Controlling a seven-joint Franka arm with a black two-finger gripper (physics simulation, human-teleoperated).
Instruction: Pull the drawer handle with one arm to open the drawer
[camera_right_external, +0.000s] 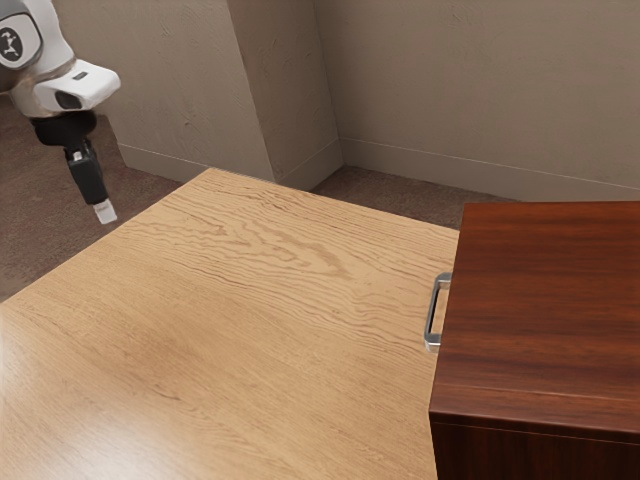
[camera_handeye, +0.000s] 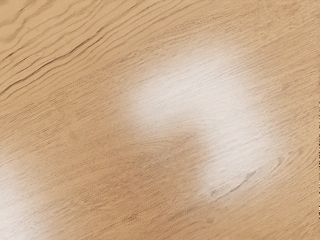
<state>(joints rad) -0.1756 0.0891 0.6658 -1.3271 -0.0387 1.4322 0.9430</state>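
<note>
A dark red-brown wooden cabinet (camera_right_external: 545, 320) stands on the table at the exterior view's right. Its silver bar handle (camera_right_external: 436, 312) sticks out from the front that faces the exterior view's left. No part of the drawer juts out past the cabinet's top edge. My gripper (camera_right_external: 103, 211) hangs far off at the upper left, above the table's left corner, pointing down and holding nothing. A wide stretch of tabletop lies between it and the handle. In the wrist view, light wood grain (camera_handeye: 100, 165) with a pale glare patch (camera_handeye: 200, 110) lies below my hand.
The light oak table (camera_right_external: 230, 330) spreads from the lower left to the cabinet. Beige walls with a jutting corner (camera_right_external: 290, 90) rise behind it, over brown carpet (camera_right_external: 40, 220).
</note>
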